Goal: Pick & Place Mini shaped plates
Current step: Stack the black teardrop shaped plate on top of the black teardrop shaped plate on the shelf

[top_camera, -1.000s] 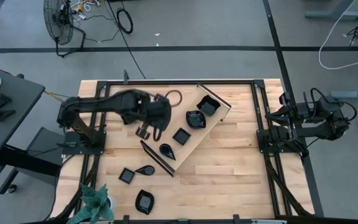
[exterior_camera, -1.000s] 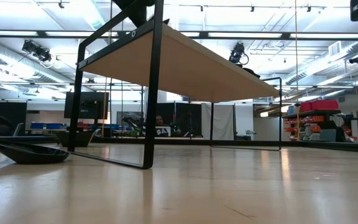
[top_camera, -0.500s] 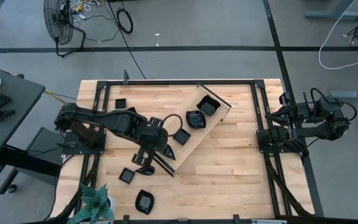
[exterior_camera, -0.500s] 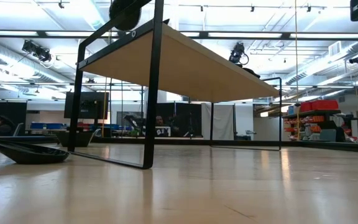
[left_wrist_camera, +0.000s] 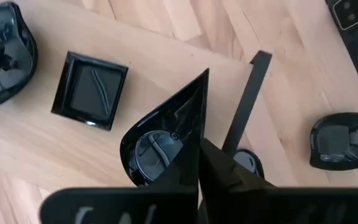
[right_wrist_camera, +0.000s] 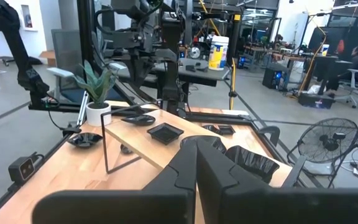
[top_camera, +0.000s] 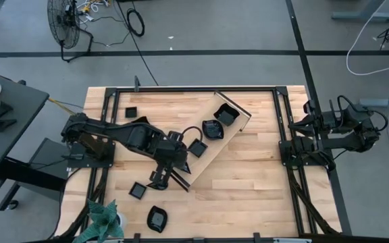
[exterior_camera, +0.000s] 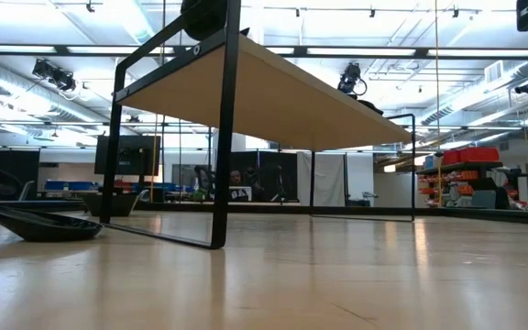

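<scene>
My left gripper (top_camera: 159,177) is shut at the near-left end of the light-wood tray (top_camera: 209,156). In the left wrist view its fingertips (left_wrist_camera: 199,152) overlap the rim of a glossy black teardrop plate (left_wrist_camera: 157,146) lying on the tray. A square plate (left_wrist_camera: 91,90) and a wavy plate (left_wrist_camera: 2,56) also lie on the tray. Another plate (top_camera: 225,116) sits at the tray's far end. On the table lie a square plate (top_camera: 138,190), a wavy plate (top_camera: 157,219) and a small square plate (top_camera: 130,110). My right gripper (right_wrist_camera: 196,163) is shut and waits at the table's right edge (top_camera: 296,131). My left gripper's shut fingers stand over the teardrop plate's rim near its pointed tail (left_wrist_camera: 194,118), pointing down. I cannot tell whether they touch it. The plate lies flat on the tray.
The tray stands raised on thin black end frames (exterior_camera: 223,137), slanting across the table's middle. A potted plant (top_camera: 103,219) stands at the near-left corner. Part of a round dark thing (left_wrist_camera: 248,163) shows on the table below the tray's end. Bare wood lies right of the tray.
My left arm has swung from the table's left middle toward the near edge and the tray's near-left end, coming over the teardrop plate there. The small square plate at the far left now shows where the arm covered it.
</scene>
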Robot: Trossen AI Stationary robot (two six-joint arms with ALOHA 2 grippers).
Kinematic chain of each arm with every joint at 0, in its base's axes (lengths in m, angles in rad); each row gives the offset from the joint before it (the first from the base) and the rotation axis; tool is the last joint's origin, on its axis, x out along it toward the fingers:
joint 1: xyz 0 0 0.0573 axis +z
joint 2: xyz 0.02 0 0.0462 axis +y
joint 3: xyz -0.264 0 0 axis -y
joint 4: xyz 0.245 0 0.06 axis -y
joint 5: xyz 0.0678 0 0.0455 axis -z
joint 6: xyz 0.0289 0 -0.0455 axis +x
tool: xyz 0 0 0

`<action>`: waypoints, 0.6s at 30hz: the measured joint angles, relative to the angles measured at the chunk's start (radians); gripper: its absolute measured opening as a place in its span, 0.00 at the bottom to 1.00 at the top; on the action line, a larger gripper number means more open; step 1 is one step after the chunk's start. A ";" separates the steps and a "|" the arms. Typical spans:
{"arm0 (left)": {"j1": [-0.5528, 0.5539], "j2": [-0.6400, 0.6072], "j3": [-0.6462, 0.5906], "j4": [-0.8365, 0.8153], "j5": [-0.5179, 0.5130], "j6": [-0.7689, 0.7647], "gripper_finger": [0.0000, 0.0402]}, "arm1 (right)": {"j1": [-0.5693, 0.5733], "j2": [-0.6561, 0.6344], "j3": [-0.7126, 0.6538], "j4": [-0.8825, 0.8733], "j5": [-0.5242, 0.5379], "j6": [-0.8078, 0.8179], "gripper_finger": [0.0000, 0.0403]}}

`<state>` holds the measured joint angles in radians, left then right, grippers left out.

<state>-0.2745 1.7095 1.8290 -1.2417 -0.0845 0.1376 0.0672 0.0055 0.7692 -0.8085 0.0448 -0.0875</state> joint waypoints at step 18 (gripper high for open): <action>-0.033 0.052 -0.004 0.013 -0.006 -0.014 0.00 | 0.000 0.000 0.000 0.001 0.000 0.000 0.03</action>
<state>-0.3071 1.7614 1.8252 -1.2284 -0.0902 0.1240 0.0669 0.0055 0.7692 -0.8078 0.0448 -0.0877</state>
